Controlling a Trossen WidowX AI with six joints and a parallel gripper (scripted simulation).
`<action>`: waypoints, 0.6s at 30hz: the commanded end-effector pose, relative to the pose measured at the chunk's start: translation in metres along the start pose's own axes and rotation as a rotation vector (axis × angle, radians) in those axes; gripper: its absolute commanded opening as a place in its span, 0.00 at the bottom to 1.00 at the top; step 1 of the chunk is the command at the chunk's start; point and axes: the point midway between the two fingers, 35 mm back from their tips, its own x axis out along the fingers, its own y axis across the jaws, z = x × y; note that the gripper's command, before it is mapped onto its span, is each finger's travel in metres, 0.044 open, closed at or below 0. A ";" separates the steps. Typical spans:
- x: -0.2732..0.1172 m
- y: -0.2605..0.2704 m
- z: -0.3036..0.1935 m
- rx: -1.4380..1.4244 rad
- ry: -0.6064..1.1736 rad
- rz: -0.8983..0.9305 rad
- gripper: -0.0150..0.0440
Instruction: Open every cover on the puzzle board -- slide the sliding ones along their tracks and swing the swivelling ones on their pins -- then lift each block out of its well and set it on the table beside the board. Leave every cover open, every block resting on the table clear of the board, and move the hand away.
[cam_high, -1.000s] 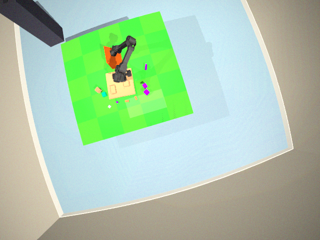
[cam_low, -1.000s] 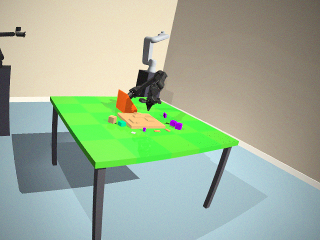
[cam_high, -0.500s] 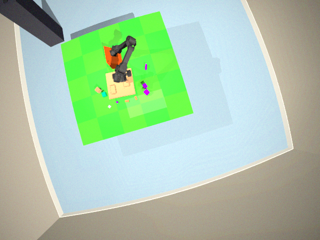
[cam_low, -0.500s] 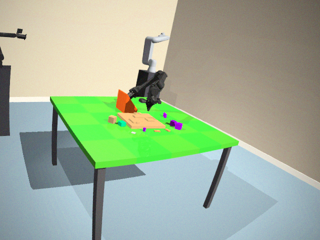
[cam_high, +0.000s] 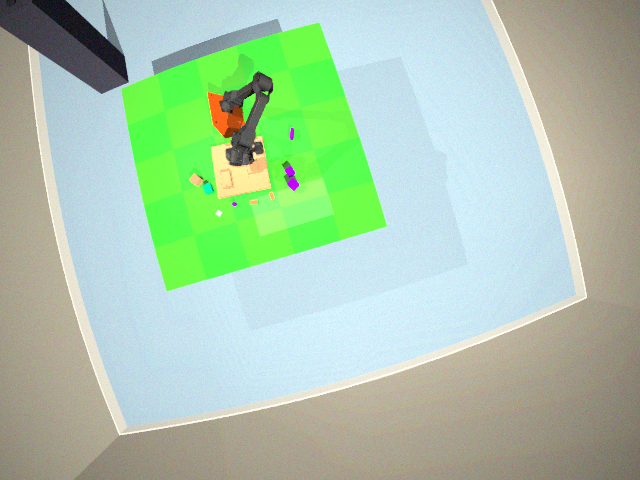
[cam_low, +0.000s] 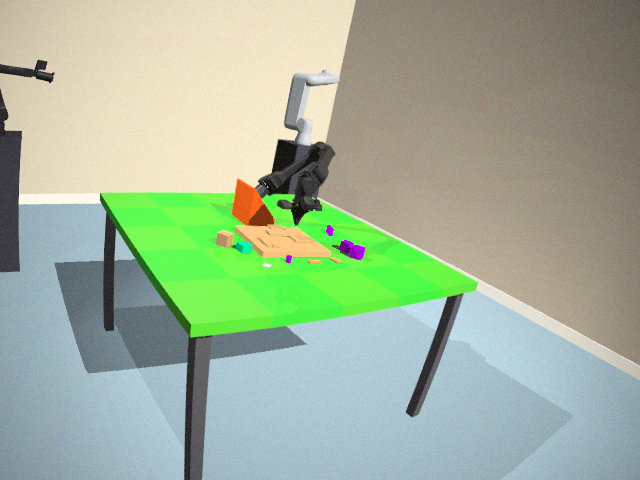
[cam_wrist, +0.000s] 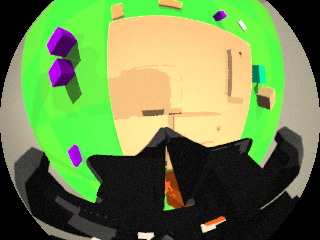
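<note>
The matte black, angular tool (cam_high: 241, 155) (cam_low: 296, 221) (cam_wrist: 164, 131), its tapered fingers closed with nothing between them, hangs above the pale, wood-coloured puzzle board (cam_high: 241, 188) (cam_low: 295, 253) (cam_wrist: 200, 40), a flat squarish slab with low, straight-edged raised pieces of the same tan. Beyond the board's edge from the tool, on the smooth green checkered bench (cam_high: 180, 263) (cam_low: 217, 304) (cam_wrist: 95, 30), lie two thin orange pieces, (cam_high: 253, 202) (cam_low: 314, 261) (cam_wrist: 170, 4) (cam_high: 271, 195) (cam_low: 335, 260) (cam_wrist: 117, 11) a tiny purple one (cam_high: 234, 204) (cam_low: 288, 258) (cam_wrist: 219, 15) and a flat white one (cam_high: 219, 212) (cam_low: 266, 265) (cam_wrist: 242, 25).
</note>
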 end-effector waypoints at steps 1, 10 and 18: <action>0.006 -0.001 -0.001 0.008 0.007 0.004 0.25; 0.015 -0.001 -0.001 0.008 0.007 0.004 0.25; 0.022 -0.001 -0.001 0.008 0.007 0.004 0.25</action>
